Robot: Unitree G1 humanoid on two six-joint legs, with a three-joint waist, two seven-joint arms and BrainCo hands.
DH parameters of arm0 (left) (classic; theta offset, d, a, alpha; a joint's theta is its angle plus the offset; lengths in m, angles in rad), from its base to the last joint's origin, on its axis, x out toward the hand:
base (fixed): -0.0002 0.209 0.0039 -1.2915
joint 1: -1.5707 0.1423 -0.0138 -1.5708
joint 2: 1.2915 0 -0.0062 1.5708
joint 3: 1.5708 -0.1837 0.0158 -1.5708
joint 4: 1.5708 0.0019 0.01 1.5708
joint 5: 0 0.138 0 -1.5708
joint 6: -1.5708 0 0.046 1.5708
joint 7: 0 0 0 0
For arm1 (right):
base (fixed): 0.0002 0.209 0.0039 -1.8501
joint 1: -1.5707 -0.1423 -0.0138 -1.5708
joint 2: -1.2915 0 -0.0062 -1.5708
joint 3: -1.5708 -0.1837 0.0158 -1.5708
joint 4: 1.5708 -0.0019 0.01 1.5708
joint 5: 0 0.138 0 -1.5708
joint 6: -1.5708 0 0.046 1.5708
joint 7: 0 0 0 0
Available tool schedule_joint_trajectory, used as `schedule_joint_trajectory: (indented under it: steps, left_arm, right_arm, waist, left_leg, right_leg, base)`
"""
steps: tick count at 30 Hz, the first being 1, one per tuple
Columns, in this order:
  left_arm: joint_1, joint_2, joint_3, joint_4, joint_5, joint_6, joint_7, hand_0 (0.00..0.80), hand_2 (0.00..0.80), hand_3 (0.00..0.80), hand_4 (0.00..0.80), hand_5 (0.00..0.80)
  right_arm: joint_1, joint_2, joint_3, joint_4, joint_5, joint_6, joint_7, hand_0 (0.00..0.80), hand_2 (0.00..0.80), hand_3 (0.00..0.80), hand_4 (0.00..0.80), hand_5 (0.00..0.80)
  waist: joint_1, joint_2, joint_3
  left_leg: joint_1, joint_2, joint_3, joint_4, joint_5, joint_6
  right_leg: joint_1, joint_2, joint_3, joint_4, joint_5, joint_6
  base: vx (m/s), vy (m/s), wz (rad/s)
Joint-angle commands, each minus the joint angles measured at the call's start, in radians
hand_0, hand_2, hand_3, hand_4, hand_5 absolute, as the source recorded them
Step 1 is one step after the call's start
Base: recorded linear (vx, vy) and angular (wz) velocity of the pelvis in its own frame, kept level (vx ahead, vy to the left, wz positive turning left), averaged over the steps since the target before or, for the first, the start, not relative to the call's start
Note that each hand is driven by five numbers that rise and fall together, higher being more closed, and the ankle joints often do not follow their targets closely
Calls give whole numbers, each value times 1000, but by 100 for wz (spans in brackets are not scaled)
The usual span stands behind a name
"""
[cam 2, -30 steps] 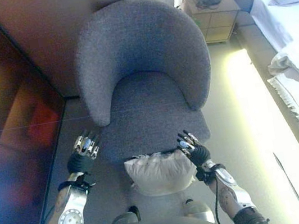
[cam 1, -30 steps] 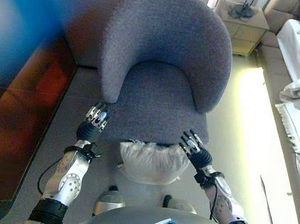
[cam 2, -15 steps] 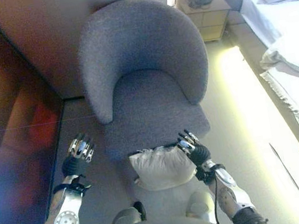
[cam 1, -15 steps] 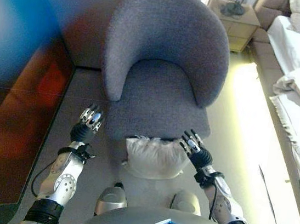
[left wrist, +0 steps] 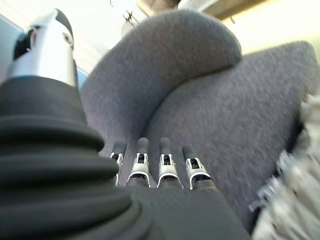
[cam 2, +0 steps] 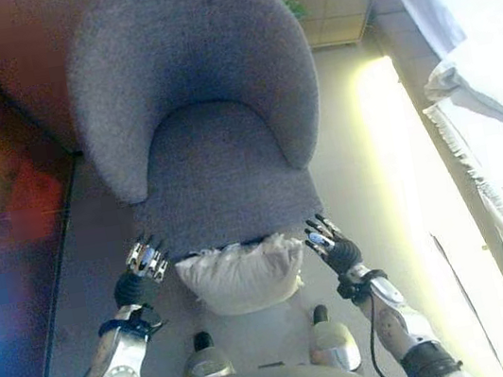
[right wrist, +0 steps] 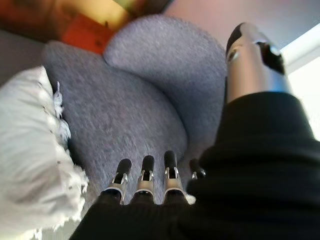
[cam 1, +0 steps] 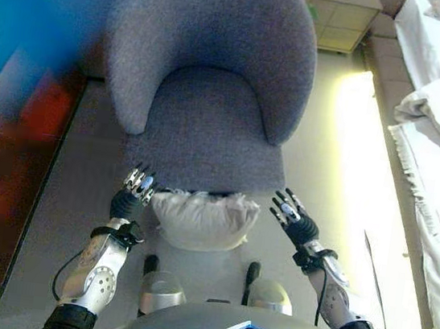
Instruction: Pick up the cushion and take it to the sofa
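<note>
Between left hand [cam 1: 135, 190] and right hand [cam 1: 292, 219], both open and empty: white cushion [cam 1: 194, 219] against armchair [cam 1: 205, 90] front. Still pre-grasp, probably; next up, squeezing inward from both sides.

Left hand [cam 1: 135, 190], right hand [cam 1: 292, 219]: both forward, fingers straight, holding nothing.

Camera view shifted, so I discounted most of the apparent chair [cam 1: 211, 74] motion. My left hand [cam 1: 135, 190] came in toward the white cushion [cam 1: 201, 219] from well off its side and ended just beside its left edge, fingers straight. My right hand [cam 1: 292, 219], which sat against the cushion's right edge a second ago, ended slightly clear of it, fingers spread.
</note>
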Motion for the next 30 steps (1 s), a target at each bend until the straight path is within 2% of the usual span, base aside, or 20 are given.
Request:
schedule_joint_trajectory:
  steps: [1,4,8,14,16,21,22,23,25,30]
  left_arm:
    - [-12,46,-3,-83,-29,-37,-3,0,0,0,0,0]
    - [0,41,6,-86,-37,-40,13,0,0,0,0,0]
    - [18,34,12,-90,-45,-53,24,0,0,0,0,0]
    - [-8,16,-13,-57,-61,-54,10,0,0,0,0,0]
    - [-8,13,-28,-57,-53,-50,6,0,0,0,0,0]
    - [-37,18,-48,-52,-12,-40,23,0,0,0,0,0]
    - [-54,29,-52,-37,15,-38,14,0,0,0,0,0]
    - [-69,35,-53,-17,47,-42,10,0,0,0,0,0]
    - [-71,48,-45,-7,67,-47,9,0,0,0,0,0]
    - [-87,93,-21,18,150,-64,56,0,0,0,0,0]
  right_arm:
    - [-1,26,-23,-101,11,-37,34,0,0,0,0,0]
    - [13,22,-18,-125,-8,-11,29,0,0,0,0,0]
    - [34,15,-11,-128,-28,2,59,0,0,0,0,0]
    - [3,-3,-3,-106,-37,-19,36,0,0,0,0,0]
    - [0,-2,-11,-91,-33,-32,35,0,0,0,0,0]
    - [-9,5,-19,-89,-38,-67,14,0,0,0,0,0]
    - [-10,8,-23,-86,-33,-84,5,0,0,0,0,0]
    - [-12,10,-25,-86,-32,-90,-7,0,0,0,0,0]
    - [-2,16,-27,-96,-23,-86,-16,0,0,0,0,0]
    - [5,37,-27,-98,0,-87,-17,0,0,0,0,0]
  waist:
    - [2,-16,-32]
    - [-11,1,-36]
    - [-9,11,-39]
    - [-8,14,-19]
    - [1,22,-12]
    - [29,43,-2]
    - [31,45,4]
    - [29,41,4]
    - [28,35,0]
    - [31,24,-17]
  left_leg:
    - [32,19,12,102,-56,5]
    - [44,22,-6,103,-33,-4]
    - [40,31,-28,126,16,-17]
    - [-53,43,-26,316,69,-28]
    - [-57,34,-21,271,63,-25]
    - [-61,-12,-22,16,59,-27]
    - [-78,-15,-12,11,63,-31]
    - [-81,-25,-11,27,46,-21]
    - [-79,-45,-17,38,27,-8]
    - [-61,-75,14,46,-9,25]
  right_leg:
    - [-104,-40,29,78,16,6]
    - [-107,-18,52,90,-5,-10]
    - [-93,6,46,90,-26,-35]
    - [-82,24,19,110,-54,-85]
    - [-73,15,-8,122,-65,-77]
    - [-57,-16,-44,124,-82,-32]
    - [-51,-27,-59,130,-87,-25]
    - [-48,-40,-62,129,-84,-20]
    - [-40,-65,-59,129,-73,1]
    - [-14,-124,-54,109,-43,42]
  base:
    - [79,-57,9]
    - [76,-35,2]
    - [57,-54,3]
    - [27,-57,22]
    - [83,109,38]
    - [69,181,13]
    - [52,212,-3]
    - [68,200,9]
    - [113,182,14]
    - [123,141,-4]
